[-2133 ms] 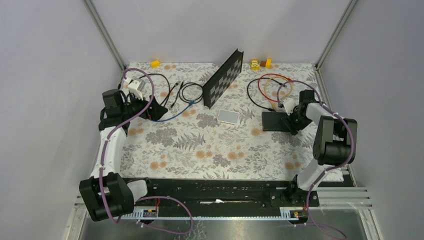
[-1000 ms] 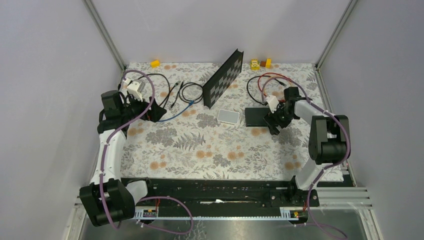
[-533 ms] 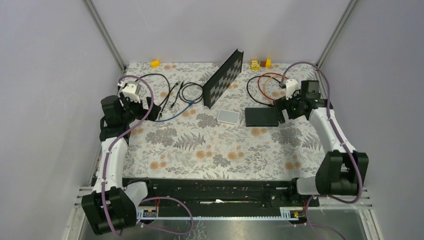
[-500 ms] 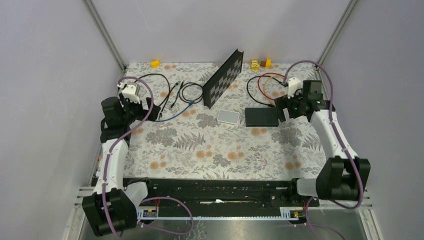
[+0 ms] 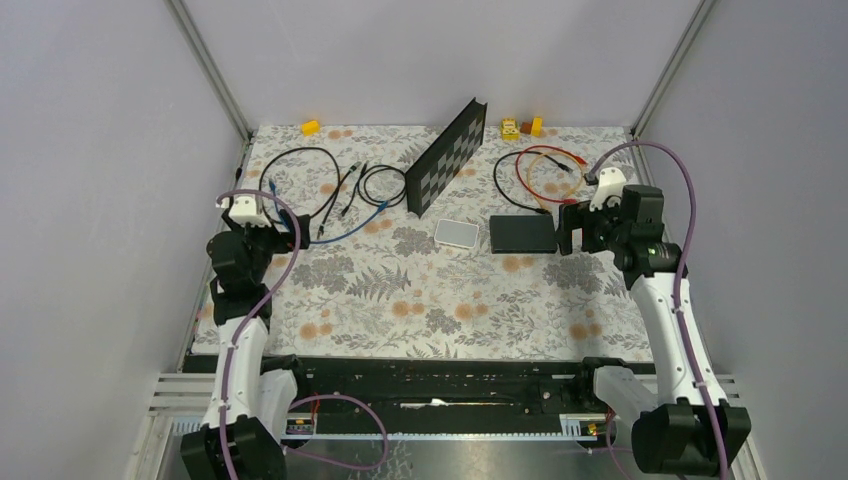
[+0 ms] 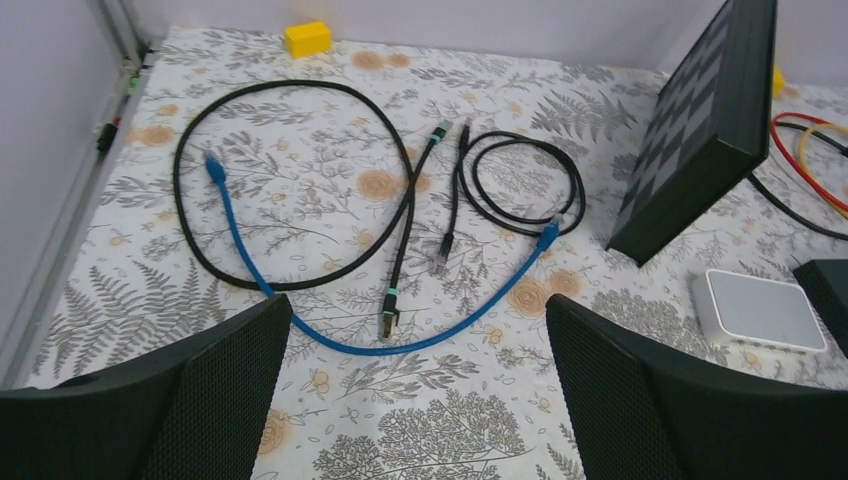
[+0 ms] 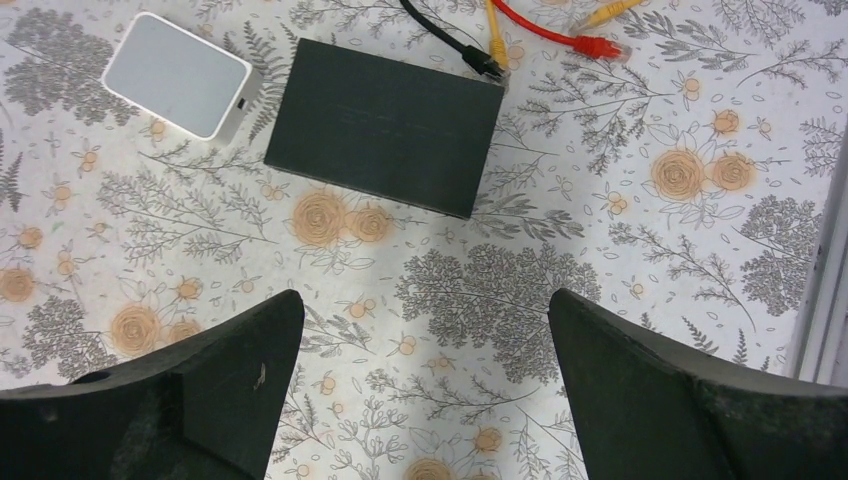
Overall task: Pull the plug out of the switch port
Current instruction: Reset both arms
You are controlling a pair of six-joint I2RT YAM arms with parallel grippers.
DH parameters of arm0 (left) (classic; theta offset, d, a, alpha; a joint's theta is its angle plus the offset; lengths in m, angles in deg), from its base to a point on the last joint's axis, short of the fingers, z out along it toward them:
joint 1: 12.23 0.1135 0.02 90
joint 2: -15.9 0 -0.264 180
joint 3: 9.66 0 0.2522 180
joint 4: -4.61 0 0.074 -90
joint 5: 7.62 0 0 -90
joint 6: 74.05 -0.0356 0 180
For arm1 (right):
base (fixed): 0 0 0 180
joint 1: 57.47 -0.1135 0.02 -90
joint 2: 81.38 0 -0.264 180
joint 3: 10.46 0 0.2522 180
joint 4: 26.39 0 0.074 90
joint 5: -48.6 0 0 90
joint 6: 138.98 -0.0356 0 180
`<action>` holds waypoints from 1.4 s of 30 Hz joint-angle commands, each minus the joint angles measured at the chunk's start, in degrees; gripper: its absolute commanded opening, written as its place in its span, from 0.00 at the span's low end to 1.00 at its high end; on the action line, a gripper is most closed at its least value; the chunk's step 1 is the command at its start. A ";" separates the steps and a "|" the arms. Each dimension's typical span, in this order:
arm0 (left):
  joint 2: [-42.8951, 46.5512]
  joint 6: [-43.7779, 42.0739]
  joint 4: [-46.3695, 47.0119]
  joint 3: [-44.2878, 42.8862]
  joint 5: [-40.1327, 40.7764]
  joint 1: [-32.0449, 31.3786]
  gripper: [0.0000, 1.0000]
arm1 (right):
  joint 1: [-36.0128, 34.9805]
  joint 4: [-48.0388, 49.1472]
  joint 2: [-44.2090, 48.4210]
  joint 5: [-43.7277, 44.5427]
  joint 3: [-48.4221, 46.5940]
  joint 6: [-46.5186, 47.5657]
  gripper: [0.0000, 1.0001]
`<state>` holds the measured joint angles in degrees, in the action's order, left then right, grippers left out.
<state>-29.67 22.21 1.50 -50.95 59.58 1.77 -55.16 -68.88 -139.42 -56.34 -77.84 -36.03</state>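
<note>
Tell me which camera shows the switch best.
Right wrist: the switch lies whole and large near the top, cable ends at its far edge. The top view shows it small beside the grey pad; the left wrist catches only a corner.

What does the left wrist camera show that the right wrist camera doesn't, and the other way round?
Left wrist only: the blue cable, the looped black cables, a yellow block and the checkered board. Right wrist only: the cable plugs lying at the far edge of the switch. Both: the pale grey pad, the switch, though just a corner of it in the left wrist view, and the floral tablecloth.
</note>
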 commanded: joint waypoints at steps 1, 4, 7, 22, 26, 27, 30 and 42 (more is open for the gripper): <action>4.82 -0.79 3.80 -0.09 3.76 0.42 0.99 | 0.18 3.06 5.64 -3.67 2.06 -1.96 1.00; 7.02 -4.26 -3.58 -3.65 3.68 0.49 0.99 | 0.16 2.30 8.51 -4.31 1.84 -1.79 1.00; 9.03 -5.79 -12.99 -8.01 3.15 0.36 0.99 | 0.16 1.38 10.91 -4.69 1.84 -1.62 1.00; 21.59 -6.36 -20.77 -4.76 -0.45 0.42 0.99 | 0.18 -2.03 20.08 -6.04 6.29 1.53 1.00; 21.33 -6.42 -21.20 -3.78 -3.32 0.42 0.99 | 0.16 -2.03 23.25 -5.02 7.20 2.41 1.00; 20.93 -6.44 -21.70 -3.81 -4.32 0.48 0.99 | 0.16 -2.03 23.68 -4.77 7.34 2.55 1.00; 19.69 -6.86 -23.69 -4.47 -5.77 0.43 0.99 | 0.16 -2.23 23.99 -4.71 7.61 2.84 1.00; 22.36 -8.15 -23.58 -3.37 -5.18 0.46 0.99 | 0.16 -3.97 21.29 -6.29 7.70 4.08 1.00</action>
<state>-8.81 15.11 -23.92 -54.75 55.38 1.94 -55.16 -72.16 -117.92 -62.00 -70.19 -32.88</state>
